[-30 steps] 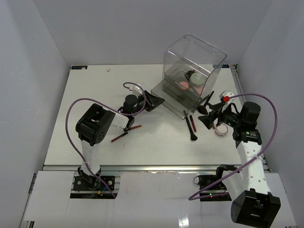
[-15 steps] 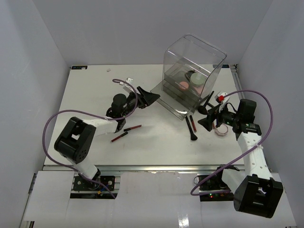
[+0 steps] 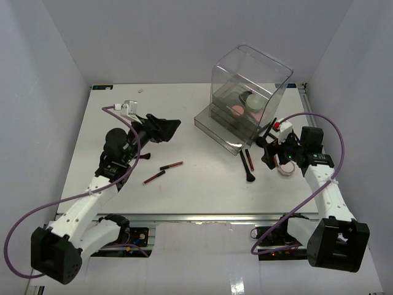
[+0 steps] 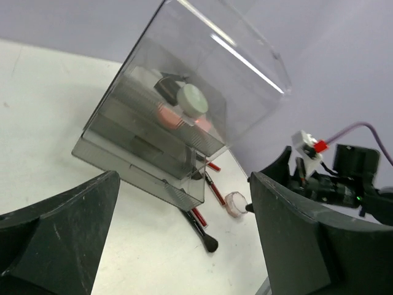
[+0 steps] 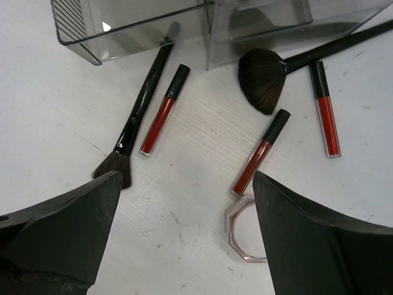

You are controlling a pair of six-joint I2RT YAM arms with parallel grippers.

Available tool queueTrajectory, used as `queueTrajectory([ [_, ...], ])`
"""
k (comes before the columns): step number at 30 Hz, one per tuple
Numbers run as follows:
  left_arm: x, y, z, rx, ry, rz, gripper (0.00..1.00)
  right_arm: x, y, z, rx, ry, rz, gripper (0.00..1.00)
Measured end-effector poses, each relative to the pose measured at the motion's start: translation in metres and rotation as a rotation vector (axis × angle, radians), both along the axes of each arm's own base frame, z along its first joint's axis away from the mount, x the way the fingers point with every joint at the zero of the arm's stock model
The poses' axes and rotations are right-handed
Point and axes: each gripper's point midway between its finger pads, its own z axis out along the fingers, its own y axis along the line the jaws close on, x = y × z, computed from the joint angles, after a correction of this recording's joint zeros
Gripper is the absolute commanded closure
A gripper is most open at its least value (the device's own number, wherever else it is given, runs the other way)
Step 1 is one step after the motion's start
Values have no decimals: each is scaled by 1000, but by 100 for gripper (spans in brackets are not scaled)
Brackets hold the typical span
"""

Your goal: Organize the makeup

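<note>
The makeup lies in two groups on the white table. Two slim red pencils (image 3: 172,165) (image 3: 153,177) lie left of centre. By the clear drawer box (image 3: 249,101) lie a black-handled brush (image 5: 138,120), a fan brush (image 5: 264,77), red pencils (image 5: 161,114) (image 5: 261,153) (image 5: 325,114) and a pink octagonal compact (image 5: 245,236). Inside the box sit a pale green compact (image 4: 193,99) and a pink one (image 4: 169,115). My left gripper (image 3: 174,127) hangs open and empty, well left of the box. Open and empty too, my right gripper (image 5: 187,184) hovers over the brush and pink compact.
A low drawer tray (image 5: 123,27) sticks out from the box's bottom toward the brushes. The table's right edge (image 3: 319,147) runs close behind my right arm. White walls close in the table on three sides.
My left gripper has opened wide and drawn back leftward from the box's drawer. The right gripper has come down over the brushes, staying open.
</note>
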Motion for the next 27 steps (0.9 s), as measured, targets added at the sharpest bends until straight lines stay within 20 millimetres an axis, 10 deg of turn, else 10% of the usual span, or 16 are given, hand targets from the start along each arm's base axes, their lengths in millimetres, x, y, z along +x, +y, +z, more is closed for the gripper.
queueTrajectory([
  [4,-23,6,37,131,-102,-40,2,1,1,-14,-20,39,-11,13],
  [7,-35,6,28,227,-109,-85,2,-3,11,-30,-23,93,16,19],
  [16,-63,14,-95,466,70,-205,2,5,40,-61,-75,159,48,30],
  [27,-69,13,-91,478,31,-229,2,15,45,-98,-181,205,31,37],
])
